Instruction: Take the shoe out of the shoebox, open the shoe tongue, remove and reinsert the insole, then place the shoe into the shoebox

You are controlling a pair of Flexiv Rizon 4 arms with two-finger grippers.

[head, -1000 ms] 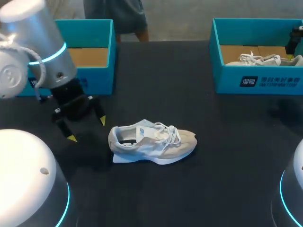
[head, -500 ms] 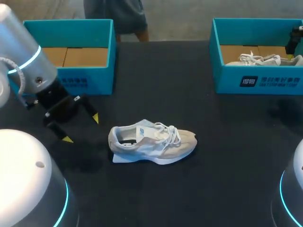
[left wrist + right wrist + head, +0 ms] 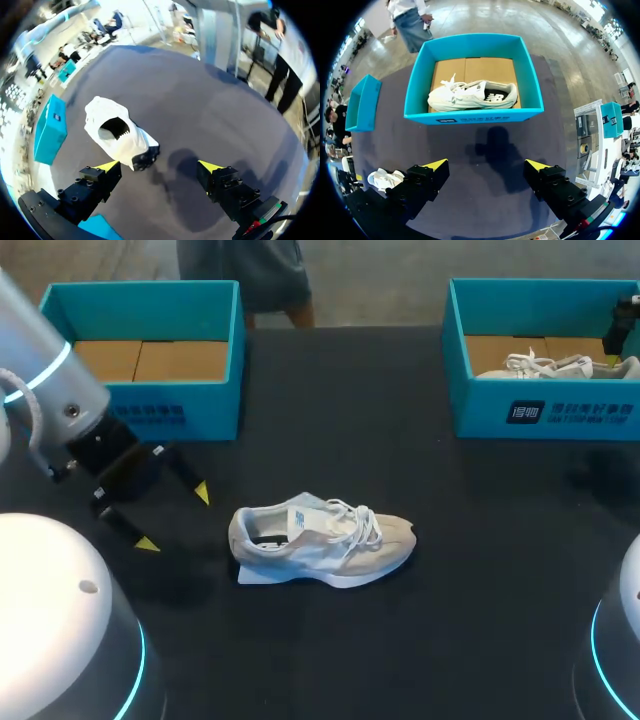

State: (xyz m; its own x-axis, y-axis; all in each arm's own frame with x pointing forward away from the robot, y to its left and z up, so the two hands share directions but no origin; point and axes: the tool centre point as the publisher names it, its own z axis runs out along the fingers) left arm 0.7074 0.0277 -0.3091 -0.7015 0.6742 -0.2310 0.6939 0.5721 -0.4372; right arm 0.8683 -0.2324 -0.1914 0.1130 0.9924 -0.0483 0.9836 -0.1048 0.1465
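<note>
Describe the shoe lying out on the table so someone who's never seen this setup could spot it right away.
On the black table, a left shoebox and a right shoebox, both teal, stand at the far side. In front of them, near the middle and beside the left claw, sits a pale sneaker with white laces. Unlike the other sneaker, inside the right shoebox, it rests on bare tabletop.

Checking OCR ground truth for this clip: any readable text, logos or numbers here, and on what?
Right shoebox, front wall: black logo block and dark characters, too blurred to read.
Left shoebox, front wall: dark print, too small to read.
Shoe on the table, tongue tag: blue print, unreadable.
Shoe in the right shoebox, side: dark logo, not legible.
Nothing can be quoted.
</note>
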